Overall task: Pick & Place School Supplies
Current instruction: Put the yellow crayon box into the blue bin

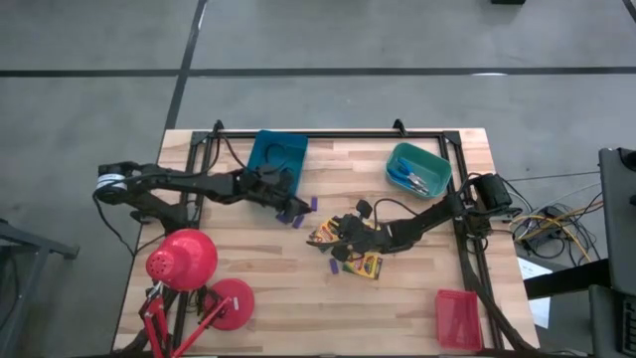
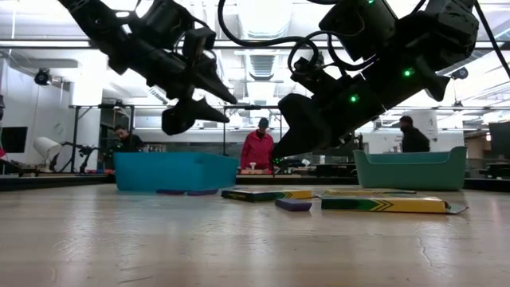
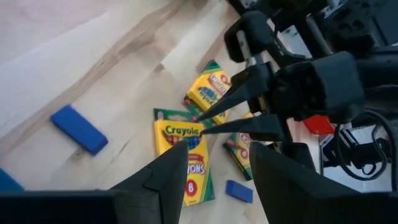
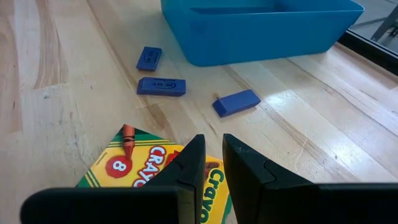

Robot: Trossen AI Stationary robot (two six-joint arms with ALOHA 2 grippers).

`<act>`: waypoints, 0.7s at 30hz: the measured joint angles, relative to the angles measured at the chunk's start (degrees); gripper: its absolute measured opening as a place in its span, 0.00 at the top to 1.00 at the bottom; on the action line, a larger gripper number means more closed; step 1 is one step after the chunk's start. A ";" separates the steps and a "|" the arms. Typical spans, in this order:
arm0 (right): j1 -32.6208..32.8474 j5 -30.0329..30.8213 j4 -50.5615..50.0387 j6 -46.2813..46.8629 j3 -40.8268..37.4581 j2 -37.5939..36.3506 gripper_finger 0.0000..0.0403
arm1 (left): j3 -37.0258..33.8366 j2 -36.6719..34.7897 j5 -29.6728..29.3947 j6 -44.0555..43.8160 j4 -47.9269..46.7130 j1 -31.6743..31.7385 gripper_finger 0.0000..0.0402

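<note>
Three yellow crayon boxes lie flat at mid-table [image 1: 323, 235] [image 1: 366, 266]; the left wrist view shows them close up [image 3: 186, 163]. Small purple-blue blocks [image 1: 294, 215] [image 4: 161, 86] lie loose near the blue tray [image 1: 254, 159]. Blue-handled scissors [image 1: 409, 179] lie in the teal tray [image 1: 439, 159]. My right gripper [image 4: 213, 152] hovers over a crayon box [image 4: 134, 165] with its fingers a narrow slit apart and nothing between them. The low view shows it clear of the table [image 2: 280, 151]. My left gripper [image 3: 217, 155] hangs open and empty by the blue tray's near edge [image 1: 290, 202].
A red desk lamp [image 1: 184, 261] stands at the near left corner. A red tray [image 1: 459, 318] sits at the near right. Black frame rails run along the table's left, far and right sides. People stand in the room beyond the far edge.
</note>
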 joint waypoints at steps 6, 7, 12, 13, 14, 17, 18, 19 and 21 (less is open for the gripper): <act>0.01 0.00 0.01 0.01 0.00 0.00 0.87 | 0.23 0.00 0.01 -0.16 -0.07 -0.78 0.56; 0.00 0.00 0.00 0.00 0.00 0.00 0.87 | 0.23 0.00 -0.13 -0.41 -0.09 -0.99 0.56; 0.00 0.00 0.02 0.00 0.00 0.00 0.87 | 0.23 0.00 -0.47 6.68 0.00 -1.58 0.56; 0.00 0.00 0.00 0.00 0.00 0.00 0.87 | 0.23 0.00 -0.46 8.33 -0.02 -1.65 0.56; 0.02 0.00 0.02 0.00 0.00 0.00 0.87 | 0.23 0.00 -0.47 9.28 -0.06 -1.69 0.56; 0.00 0.00 0.00 0.00 0.00 0.00 0.87 | 0.23 0.00 -0.33 9.58 -0.39 -1.86 0.56; 0.00 0.00 0.01 0.00 0.00 0.00 0.87 | 0.23 0.00 -0.22 9.55 -0.42 -1.99 0.56; 0.01 0.00 0.01 0.01 0.00 0.00 0.87 | 0.23 0.12 -0.10 9.54 -0.36 -2.18 0.56; 0.02 0.00 0.02 0.02 0.00 0.00 0.87 | 0.25 0.60 0.01 8.82 -0.28 -2.70 0.56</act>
